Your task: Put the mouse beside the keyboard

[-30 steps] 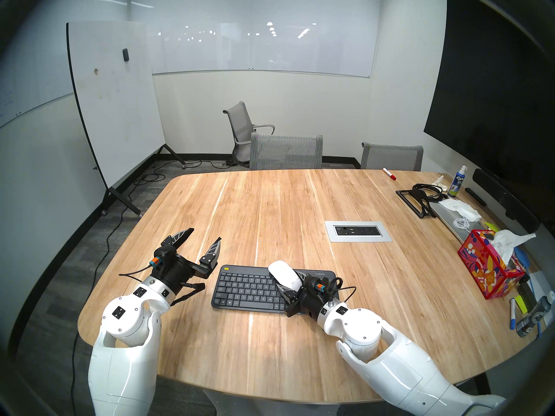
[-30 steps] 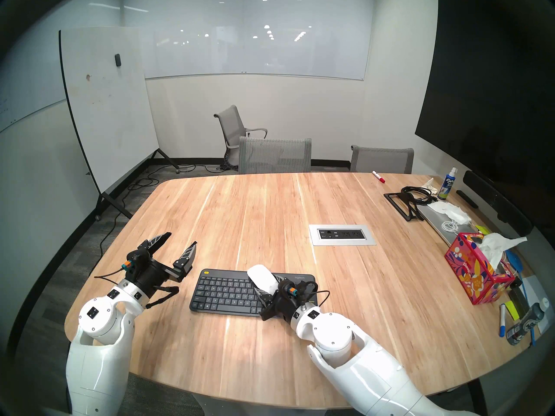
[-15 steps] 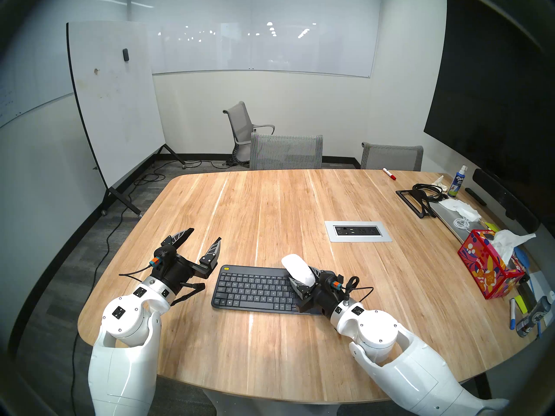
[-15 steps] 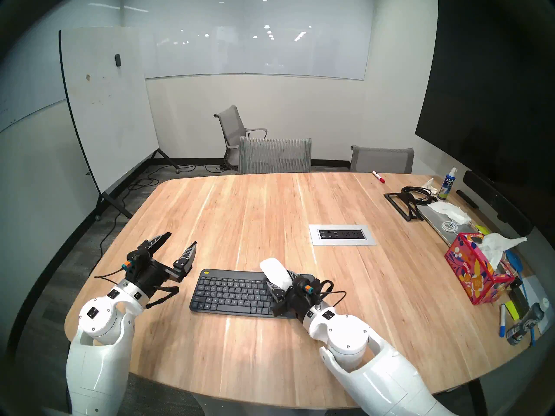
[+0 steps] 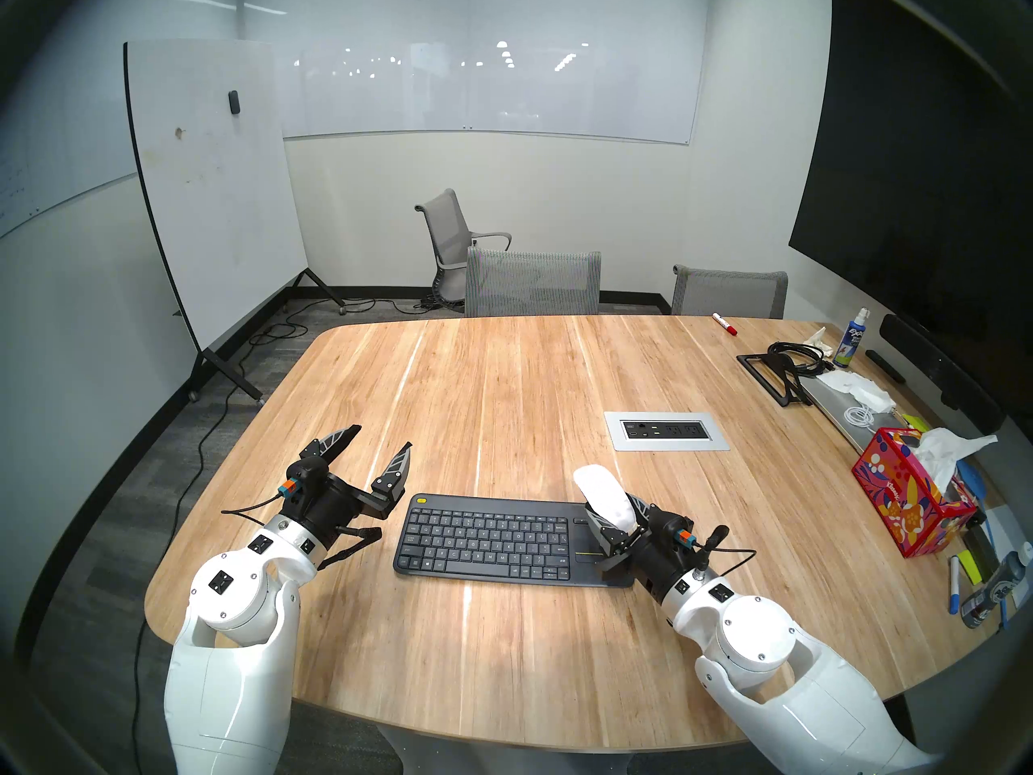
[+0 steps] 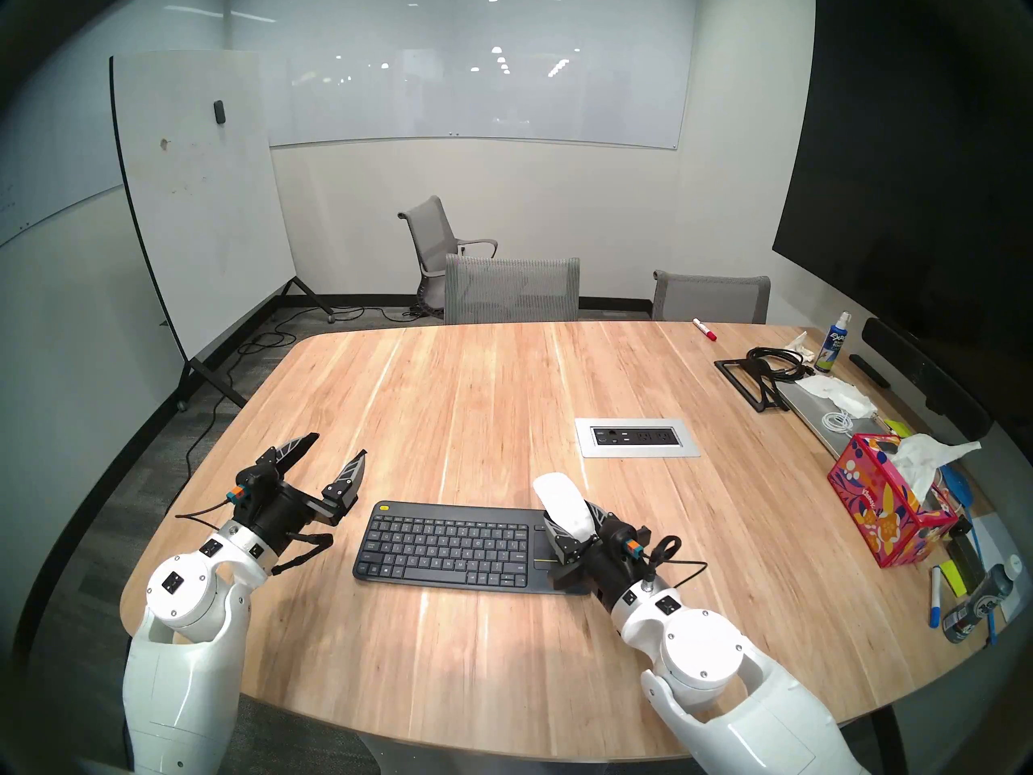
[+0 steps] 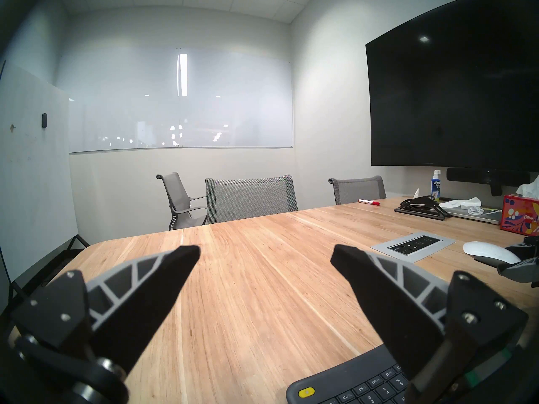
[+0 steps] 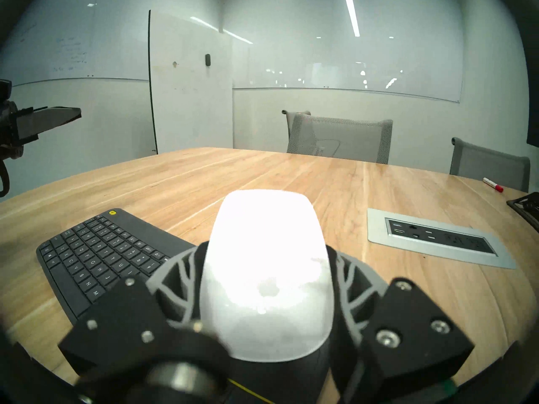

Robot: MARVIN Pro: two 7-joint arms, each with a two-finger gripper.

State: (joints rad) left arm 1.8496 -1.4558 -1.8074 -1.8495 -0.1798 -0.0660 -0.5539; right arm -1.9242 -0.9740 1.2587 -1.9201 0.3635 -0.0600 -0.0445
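Note:
The white mouse (image 5: pixel 605 496) (image 6: pixel 563 500) is held in my right gripper (image 5: pixel 617 515), which is shut on its sides and carries it above the touchpad end of the dark grey keyboard (image 5: pixel 492 539) (image 6: pixel 447 545). In the right wrist view the mouse (image 8: pixel 267 266) fills the middle between the fingers (image 8: pixel 175 273), with the keyboard (image 8: pixel 96 250) to its left. My left gripper (image 5: pixel 372 447) (image 7: pixel 265 253) is open and empty, just left of the keyboard's yellow-button corner (image 7: pixel 306 391). The mouse also shows far right in the left wrist view (image 7: pixel 490 252).
A silver power socket panel (image 5: pixel 665 431) is set in the wooden table (image 5: pixel 503 377) beyond the mouse. A colourful tissue box (image 5: pixel 908 494), markers, cables, a laptop and a spray bottle (image 5: pixel 849 340) crowd the right edge. Grey chairs (image 5: pixel 531 282) stand behind.
My right gripper has carried the mouse to the right, from over the keyboard's keys to over its touchpad end. The left arm has not moved.

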